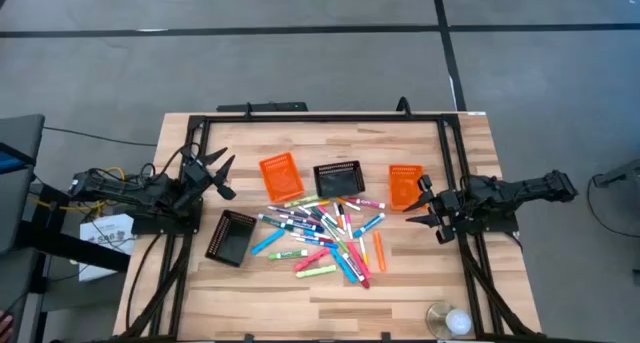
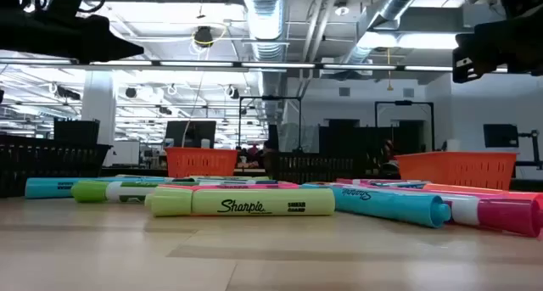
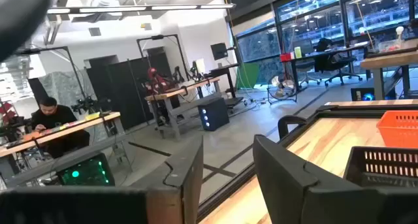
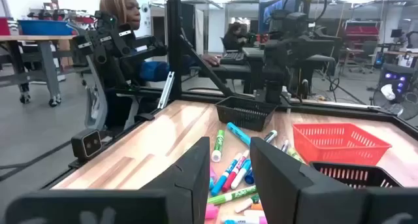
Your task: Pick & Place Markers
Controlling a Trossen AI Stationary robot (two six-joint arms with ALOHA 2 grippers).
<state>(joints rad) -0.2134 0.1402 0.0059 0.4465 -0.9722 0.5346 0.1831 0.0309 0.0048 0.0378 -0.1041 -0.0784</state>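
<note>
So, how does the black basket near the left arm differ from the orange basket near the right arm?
The black basket is dark and lies apart on the left side, away from the markers. The orange basket is bright and lies beside the right gripper, at the pile's edge. Both are small, perforated and rectangular, and neither shows any marker inside.

Mixed-colour capped markers (image 1: 330,233) lie scattered mid-table on the pale wooden tabletop (image 1: 420,283). Three perforated baskets sit behind them: orange (image 1: 280,176), black (image 1: 338,180), orange (image 1: 404,185). Another black perforated basket (image 1: 232,237) lies left of the pile.
</note>
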